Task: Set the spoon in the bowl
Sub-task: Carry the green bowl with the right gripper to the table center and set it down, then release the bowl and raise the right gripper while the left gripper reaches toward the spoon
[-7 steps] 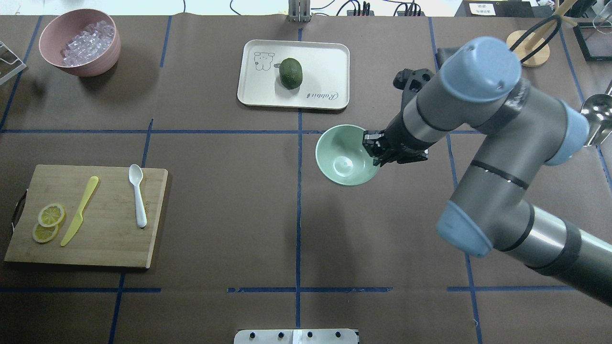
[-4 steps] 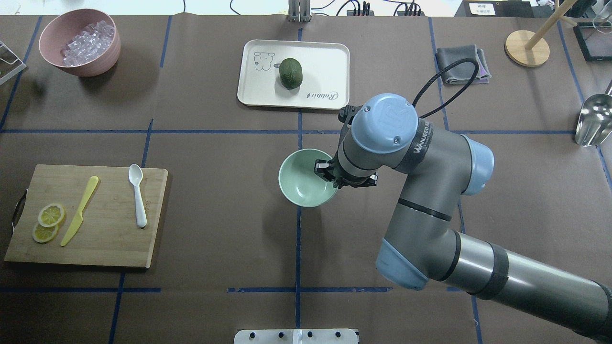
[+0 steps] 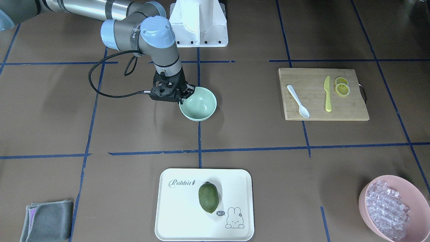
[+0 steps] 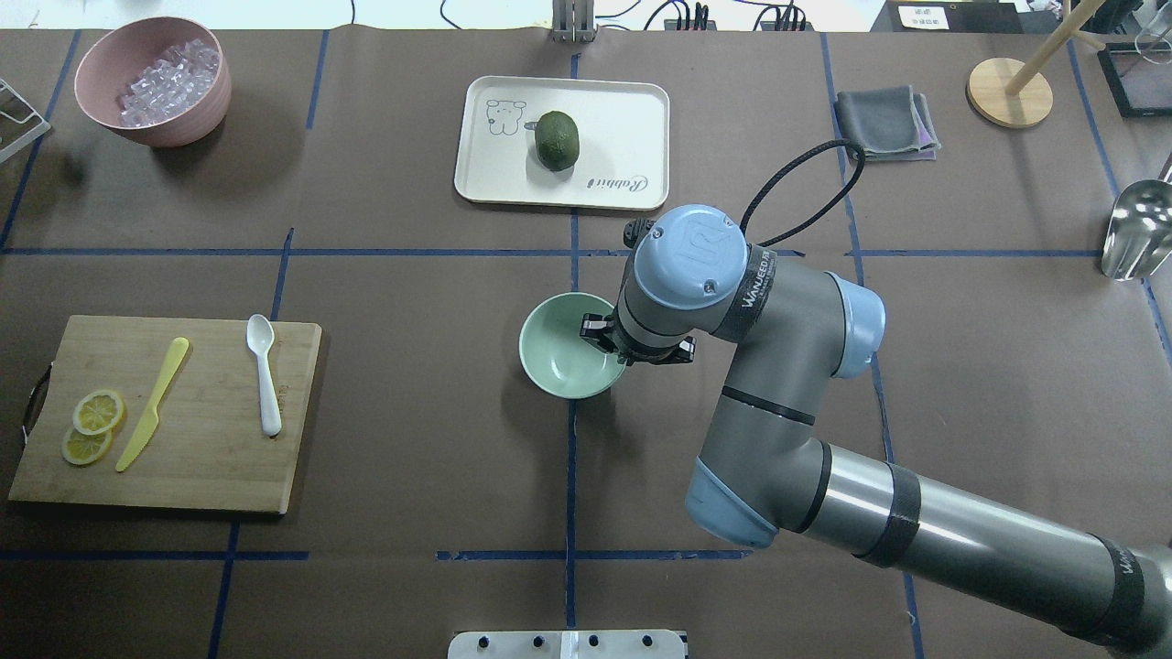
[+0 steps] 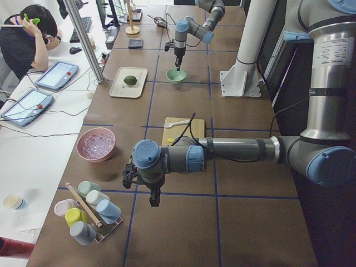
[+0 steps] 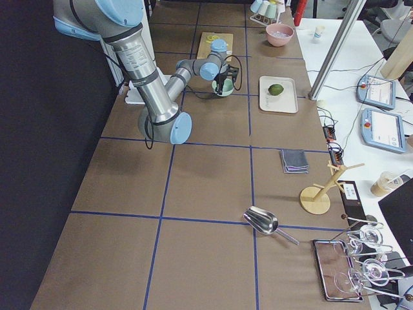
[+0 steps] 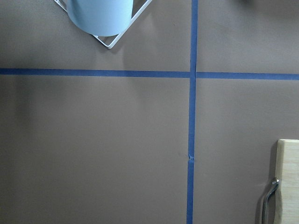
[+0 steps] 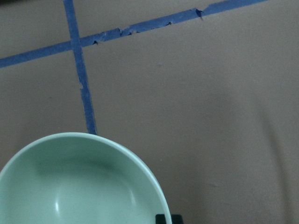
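Observation:
The white spoon (image 4: 264, 373) lies on the wooden cutting board (image 4: 211, 458) at the left, next to a yellow knife (image 4: 154, 403); it also shows in the front view (image 3: 298, 101). The mint-green bowl (image 4: 560, 355) is near the table's middle, upright and empty. My right gripper (image 4: 600, 337) is shut on the bowl's right rim, one finger inside and one outside; the front view shows the same grip (image 3: 184, 96). The right wrist view shows the bowl (image 8: 79, 182) close below. My left gripper (image 5: 154, 196) shows only in the left exterior view, empty above the table, so I cannot tell whether it is open or shut.
A white tray (image 4: 513, 174) with a green avocado (image 4: 557, 140) lies behind the bowl. A pink bowl of clear cubes (image 4: 152, 81) stands far left. Lemon slices (image 4: 92, 426) lie on the board. A grey cloth (image 4: 884, 124) and a metal scoop (image 4: 1134, 229) lie at the right.
My right gripper has carried the green bowl leftward and nearer to me, from right of the centre line to across it. The spoon has not moved.

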Robot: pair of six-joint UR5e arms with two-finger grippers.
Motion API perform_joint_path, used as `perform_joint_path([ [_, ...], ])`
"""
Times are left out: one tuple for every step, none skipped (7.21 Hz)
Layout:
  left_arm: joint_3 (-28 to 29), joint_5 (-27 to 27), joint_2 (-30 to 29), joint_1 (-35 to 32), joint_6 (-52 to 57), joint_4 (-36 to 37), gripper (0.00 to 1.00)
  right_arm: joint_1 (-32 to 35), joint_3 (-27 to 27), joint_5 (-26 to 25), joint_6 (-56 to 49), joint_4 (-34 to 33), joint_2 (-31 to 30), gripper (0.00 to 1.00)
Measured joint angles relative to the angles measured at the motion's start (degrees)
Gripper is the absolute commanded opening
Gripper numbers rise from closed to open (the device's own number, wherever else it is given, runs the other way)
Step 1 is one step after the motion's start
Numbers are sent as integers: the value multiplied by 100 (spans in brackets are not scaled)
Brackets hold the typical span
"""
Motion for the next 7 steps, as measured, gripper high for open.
perform_joint_path([
  [6, 2, 2, 0, 0, 0, 100, -15, -9, 8, 6, 9, 16, 76],
  [10, 3, 3, 0, 1, 0, 100, -32, -15, 10, 6, 13, 40, 100],
  [12, 3, 3, -2, 1, 0, 100, -56, -15, 6, 5, 12, 63, 100],
  [10, 4, 3, -1, 3, -9, 100, -74, -11, 1, 2, 11, 72, 100],
  [-10, 2, 3, 10, 5, -103, 100, -67, 5, -6, -3, 11, 82, 100],
  [-44, -2, 3, 57, -21, -386, 100, -37, 47, -14, -9, 2, 92, 100],
  [-150, 2, 2, 246, -295, -799, 100, 24, 103, -21, -14, -21, 89, 100],
])
